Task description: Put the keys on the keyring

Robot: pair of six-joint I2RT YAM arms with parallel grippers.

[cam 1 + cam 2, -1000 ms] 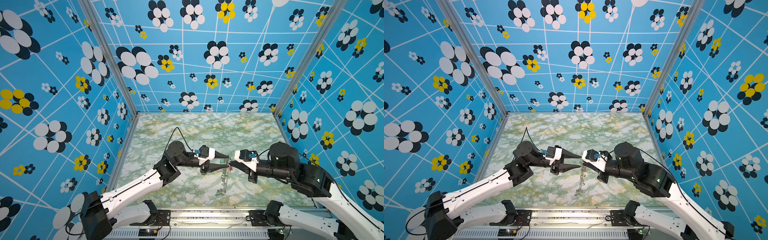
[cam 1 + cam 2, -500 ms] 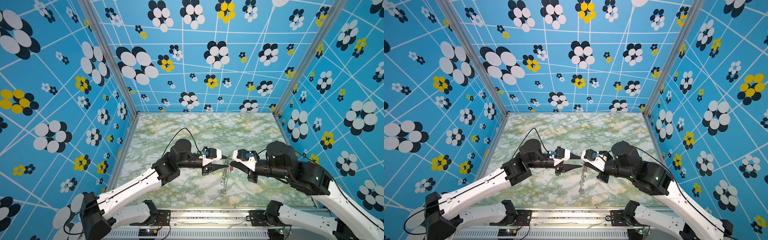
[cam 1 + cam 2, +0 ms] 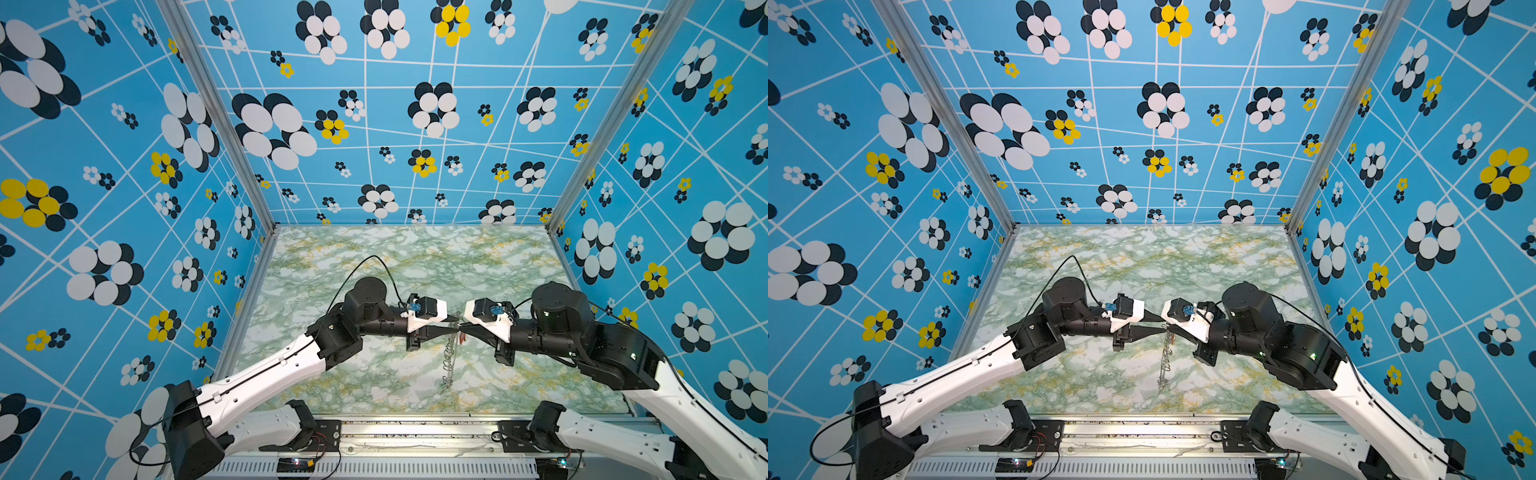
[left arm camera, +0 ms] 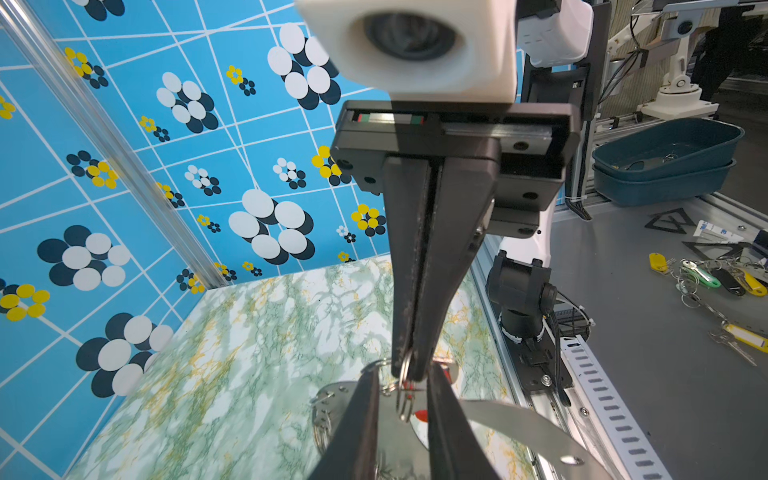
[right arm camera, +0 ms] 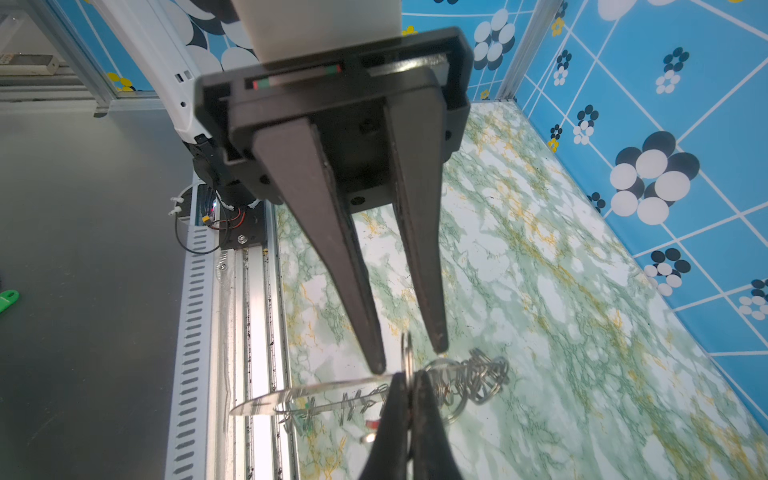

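1. Above the middle of the tabletop (image 3: 399, 257), the left hand (image 5: 409, 359) and the right hand (image 5: 410, 384) meet tip to tip.
2. Right hand: closed on a small silver ring (image 5: 407, 353) at the upper end of the keyring (image 4: 519, 419).
3. Keyring: hangs from that grip, trailing toward the near edge; whether its lower end touches the tabletop cannot be told.
4. Left hand: fingers (image 5: 353, 291) apart, one on each side of the same ring.
5. Red key tag (image 4: 422, 414): just below the fingertips.
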